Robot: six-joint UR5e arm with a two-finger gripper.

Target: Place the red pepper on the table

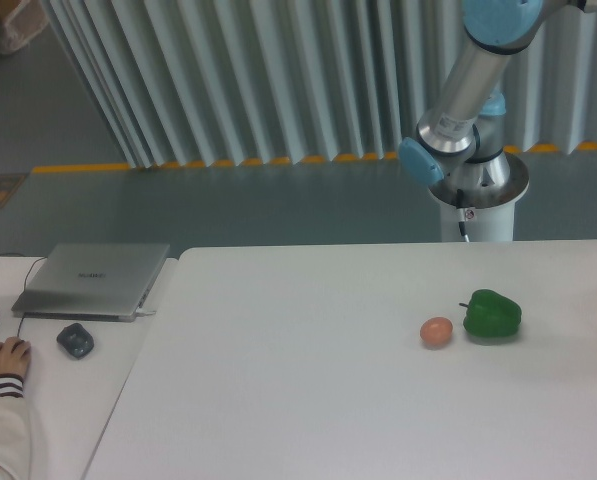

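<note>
Arm (pixel 465 88): rises from its white pedestal (pixel 476 205) behind the far edge of the bench (pixel 308 390). Pale blue joint cap low at the shoulder. The silver link leans up and to the right and ends in another blue joint cut off by the top edge of the view. Everything past that joint but a bit of the next link is out of frame.

End effector: not in frame. Cannot tell how far its fingers are apart, nor whether they carry anything.

Red pepper: not visible anywhere in this view. It is not on the visible part of the bench; its place cannot be told.

With the end effector out of frame, places are given from the point where the arm leaves the view, top right:
- Green pepper (pixel 492 315): well below that point, on the right part of the bench, stem toward the left.
- Tan-orange egg (pixel 436 331): just beside the green pepper on its left, slightly nearer the camera. A narrow gap shows between them.
- Something small and pale at the right frame edge, at bench level, too cropped to identify.

Far down and left of the arm, side bench (pixel 53 410) butts against the main bench:
- Closed grey laptop (pixel 93 280) at its far end, a cable at its left.
- Dark mouse (pixel 75 340) just in front of the laptop.
- A person's hand (pixel 4 356), with a striped cuff and a pale sleeve, rests at the left edge.

Background: ribbed pale wall panels (pixel 278 80), grey floor with a yellow stripe (pixel 178 165) along the wall's foot.
</note>
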